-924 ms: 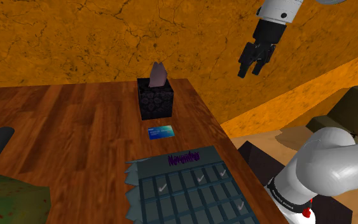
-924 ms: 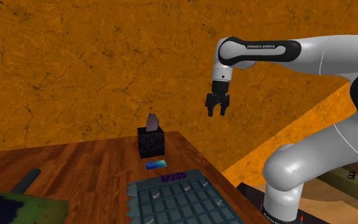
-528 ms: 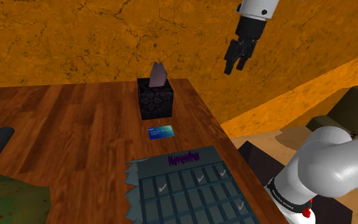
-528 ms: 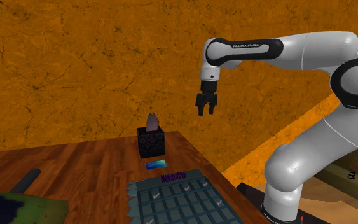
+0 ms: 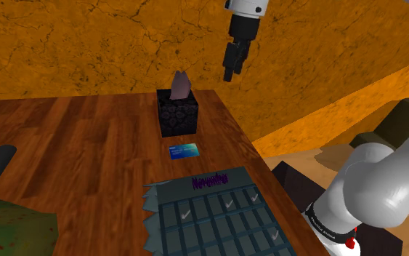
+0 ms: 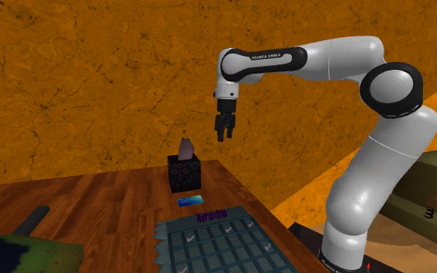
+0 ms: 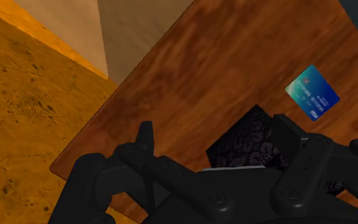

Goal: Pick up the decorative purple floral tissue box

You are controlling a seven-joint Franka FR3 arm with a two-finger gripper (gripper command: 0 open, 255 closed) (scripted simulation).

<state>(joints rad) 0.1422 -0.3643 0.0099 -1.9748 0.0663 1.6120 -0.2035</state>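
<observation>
the dark tissue box (image 5: 177,118) with a purplish floral pattern stands upright near the far corner of the wooden table (image 5: 72,145), a mauve tissue (image 5: 181,84) poking out of its top. the black gripper (image 5: 229,71) hovers well above it, off to the shoulder view's right, fingers pointing down and standing apart, clasping nothing. that height likely keeps it clear of the tissue, and the gap looks ready to straddle the box's sides. a blue card (image 5: 184,150) lies flat just in front of the box, so a descent from above would probably avoid it
</observation>
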